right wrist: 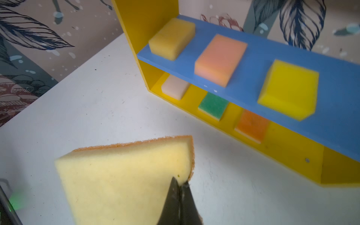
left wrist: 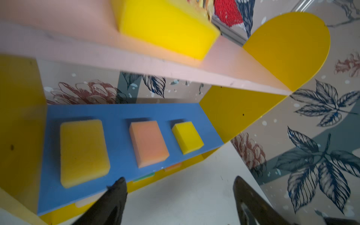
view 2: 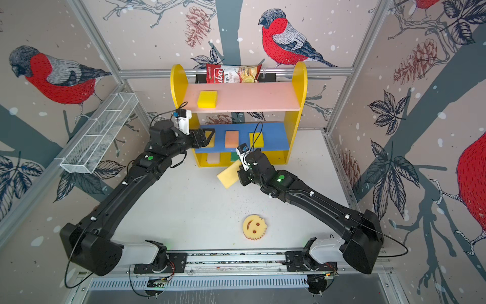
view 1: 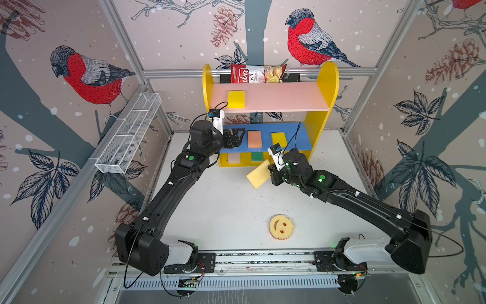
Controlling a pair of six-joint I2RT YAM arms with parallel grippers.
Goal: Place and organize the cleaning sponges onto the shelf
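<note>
Black, your right gripper (right wrist: 180, 184) is pinching the cream sponge (right wrist: 124, 175) near the shelf (view 1: 326, 105) while your left gripper (left wrist: 178, 181) is hanging wide open, empty.

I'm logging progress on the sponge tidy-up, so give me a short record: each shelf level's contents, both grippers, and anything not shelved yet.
Pink board: bright yellow sponge
Blue board: gold sponge, peach sponge, small yellow sponge
Yellow base: white sponge, green sponge, orange sponge
Left gripper: open, empty, by the blue board's left end
Right gripper: shut on pale yellow sponge, in front of the shelf
Table: smiley sponge, lying flat
</note>
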